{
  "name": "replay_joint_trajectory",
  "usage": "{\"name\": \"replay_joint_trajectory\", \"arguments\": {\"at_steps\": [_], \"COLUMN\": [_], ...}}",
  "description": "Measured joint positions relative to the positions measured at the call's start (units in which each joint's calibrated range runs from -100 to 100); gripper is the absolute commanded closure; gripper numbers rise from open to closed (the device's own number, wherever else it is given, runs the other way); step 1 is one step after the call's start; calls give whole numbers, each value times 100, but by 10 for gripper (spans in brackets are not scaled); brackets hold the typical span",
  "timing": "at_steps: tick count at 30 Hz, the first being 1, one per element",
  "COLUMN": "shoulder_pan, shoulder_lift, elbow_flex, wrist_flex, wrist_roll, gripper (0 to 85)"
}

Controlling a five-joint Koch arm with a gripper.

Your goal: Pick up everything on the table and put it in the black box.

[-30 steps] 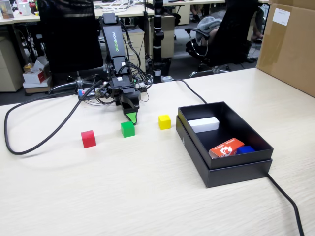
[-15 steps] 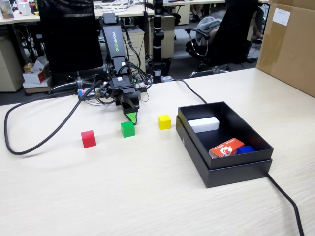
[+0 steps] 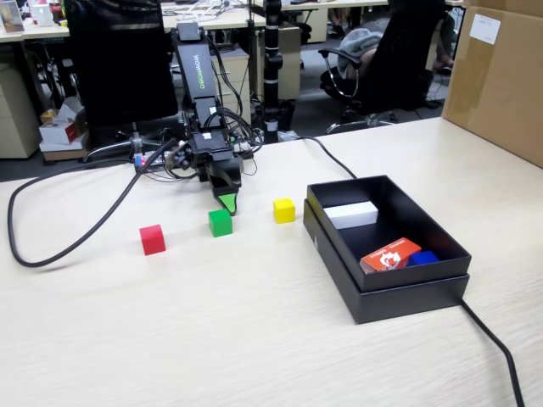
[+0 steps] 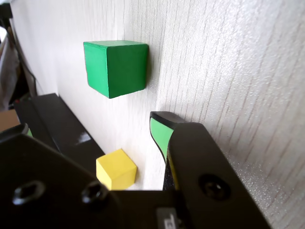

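Gripper (image 3: 227, 206) tip sits on the table just behind the green cube (image 3: 221, 222), holding nothing; can't tell how open.

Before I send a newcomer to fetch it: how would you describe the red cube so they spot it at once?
Start at the black box on the right of the fixed view and follow the row of three small cubes leftward across the table. Past the yellow cube and the green cube below the arm's pincer, the red cube sits last, farthest from the box and alone by the black cable.
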Motion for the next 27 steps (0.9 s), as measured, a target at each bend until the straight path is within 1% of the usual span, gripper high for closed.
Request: {"name": "replay_joint_trajectory", "arguments": {"at_steps": [7, 11, 15, 18, 21, 22, 23, 26, 27], "shoulder_pan": [39, 59, 49, 83, 132, 215, 220, 317, 357], "shoulder_lift": [-181, -570, -1256, -1269, -1269, -1269, -1269, -1269, -1269], "elbow_flex": [9, 146, 639, 1278, 1972, 2602, 2656, 3615, 4217], "wrist_flex": [-147, -643, -2052, -3128, -4460, -5304, -5374, -6334, -7031], "wrist_roll": [29, 78, 137, 239, 410, 523, 537, 708, 830], "gripper": [370, 370, 371, 367, 367, 367, 367, 367, 367]}}
